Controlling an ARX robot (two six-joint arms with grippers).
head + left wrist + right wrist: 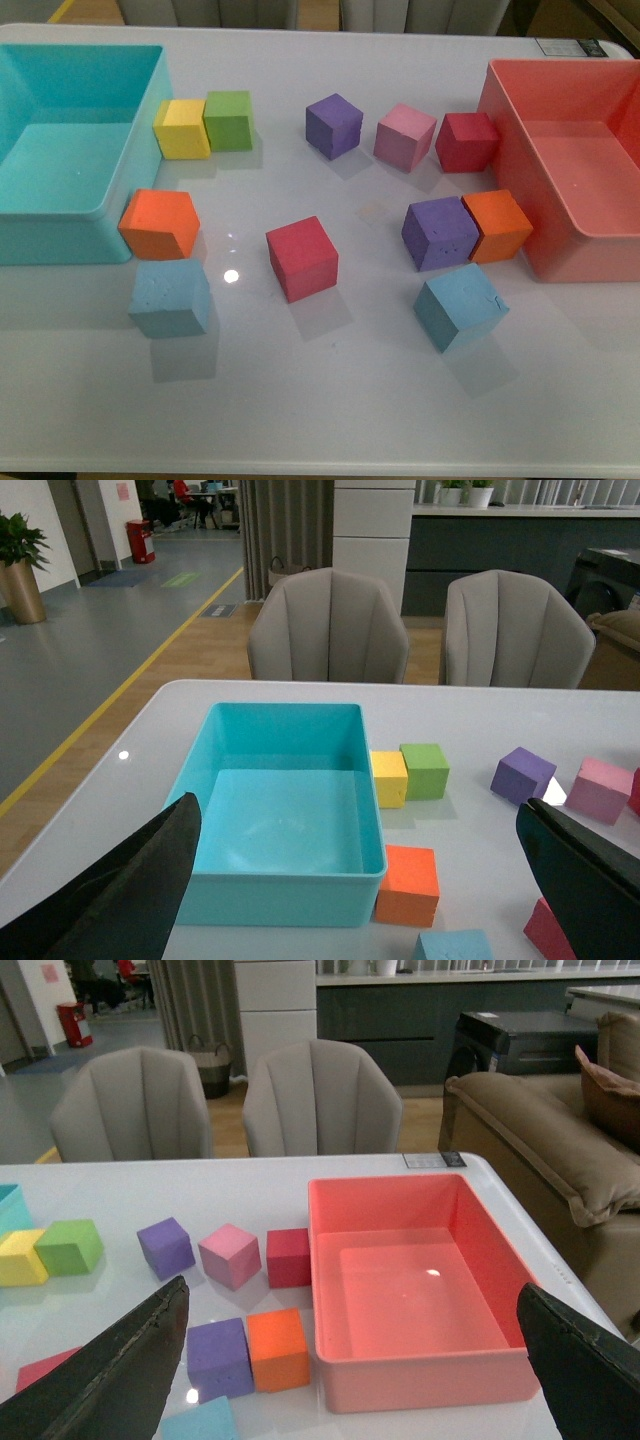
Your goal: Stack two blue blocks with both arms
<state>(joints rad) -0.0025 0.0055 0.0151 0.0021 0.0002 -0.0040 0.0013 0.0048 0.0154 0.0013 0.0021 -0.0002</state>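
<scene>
**Table point(350, 400), white, glossy. Contents:**

1. Left blue block point(170, 297): flat on the table, just in front of the left orange cube point(160, 223) and near the front wall of the turquoise bin point(60, 238).
2. Right blue block point(460, 306): flat on the table and turned at an angle. It sits just in front of the near purple cube point(440, 232) and the right orange cube point(497, 226), well apart from item 1.
3. Red cube point(302, 258): between the two blue blocks, slightly farther back.
4. Far row: yellow cube point(182, 129) touching green cube point(229, 120); far purple cube point(334, 125); pink cube point(405, 136); dark red cube point(466, 141) beside the coral bin point(510, 130).
5. Left gripper point(357, 820): fingers spread wide, holding nothing. The left blue block point(455, 945) shows between them, clear of both and cut off by the picture's edge.
6. Right gripper point(352, 1295): fingers spread wide, holding nothing. The right blue block point(200, 1422) shows close beside one finger, not held.

Neither arm appears in the front view.
</scene>
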